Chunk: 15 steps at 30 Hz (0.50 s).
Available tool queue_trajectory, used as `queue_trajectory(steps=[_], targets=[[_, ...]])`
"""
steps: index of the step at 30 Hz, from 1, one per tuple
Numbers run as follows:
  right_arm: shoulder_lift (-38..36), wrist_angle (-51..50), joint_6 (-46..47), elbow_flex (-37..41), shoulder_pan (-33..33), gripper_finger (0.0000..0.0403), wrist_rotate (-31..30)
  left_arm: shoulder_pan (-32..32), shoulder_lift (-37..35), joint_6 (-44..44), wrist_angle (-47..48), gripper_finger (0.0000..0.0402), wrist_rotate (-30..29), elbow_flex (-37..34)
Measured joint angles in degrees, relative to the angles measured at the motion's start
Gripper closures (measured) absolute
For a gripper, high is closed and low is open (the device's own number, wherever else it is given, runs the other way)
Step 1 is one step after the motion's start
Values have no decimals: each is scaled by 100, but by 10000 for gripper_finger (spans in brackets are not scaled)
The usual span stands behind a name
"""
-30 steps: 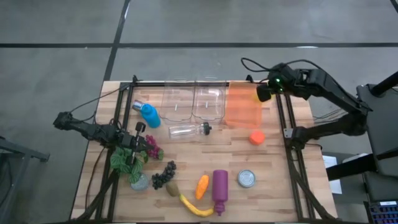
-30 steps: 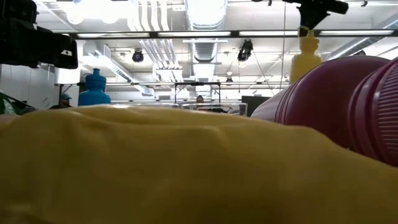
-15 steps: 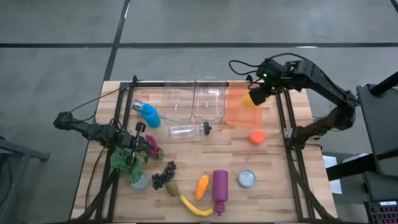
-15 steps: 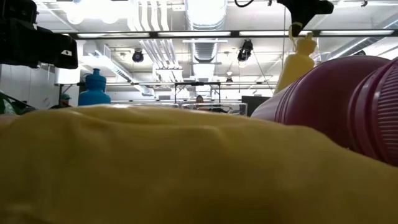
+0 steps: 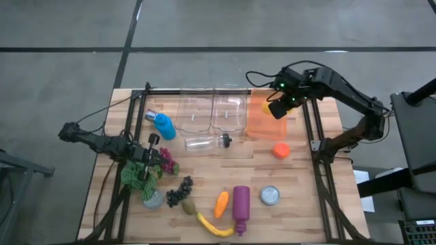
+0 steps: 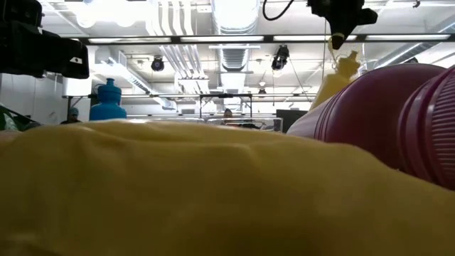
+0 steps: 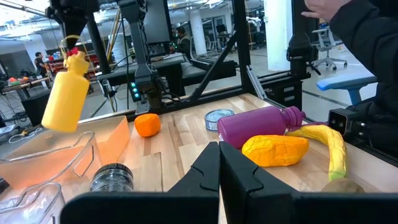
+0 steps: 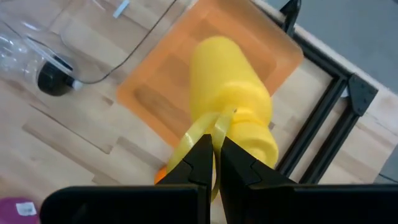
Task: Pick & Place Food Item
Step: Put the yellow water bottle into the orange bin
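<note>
A yellow bottle [image 8: 230,106] is held in the air above the orange bin [image 5: 266,117], which serves as the landmark here. The bottle is hung by the thin yellow loop [image 8: 202,134] at its neck, and that loop is pinched between the pressed-together fingers of the right tool [image 8: 213,152]. In the left wrist view the bottle [image 7: 68,92] is seen tilted, its cap end uppermost under the tool and its base lower and swung to one side, so the long axis is slanted rather than plumb. In the low view the same lean is shown, the bottle [image 6: 334,80] dangling beneath the right tool [image 6: 340,37]. In the high view only a small yellow patch [image 5: 267,107] is visible under the right tool [image 5: 278,109], over the far part of the orange bin.

The right arm is stretched from its base beyond the bin's right side, bent at the elbow, with the wrist turned downward over the bin.

The left tool [image 7: 219,163] is shut, with nothing between its fingers. The left arm is laid low over the desk [image 5: 306,184], well apart from the orange bin on the opposite side, past the two clear bins [image 5: 211,112].

An orange fruit [image 5: 281,150] is set on the desk just beside the near edge of the orange bin. A clear bottle [image 5: 204,143] is lain on its side near the bin's near-left corner.
</note>
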<state>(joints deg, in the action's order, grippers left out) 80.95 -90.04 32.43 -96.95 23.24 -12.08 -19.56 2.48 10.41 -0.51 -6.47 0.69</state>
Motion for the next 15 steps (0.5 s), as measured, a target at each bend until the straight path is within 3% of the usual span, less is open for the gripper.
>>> queue_trajectory(steps=[15], targets=[[-371,2,288,612,-98,391,502,-1,2,0,0,400,1,0]])
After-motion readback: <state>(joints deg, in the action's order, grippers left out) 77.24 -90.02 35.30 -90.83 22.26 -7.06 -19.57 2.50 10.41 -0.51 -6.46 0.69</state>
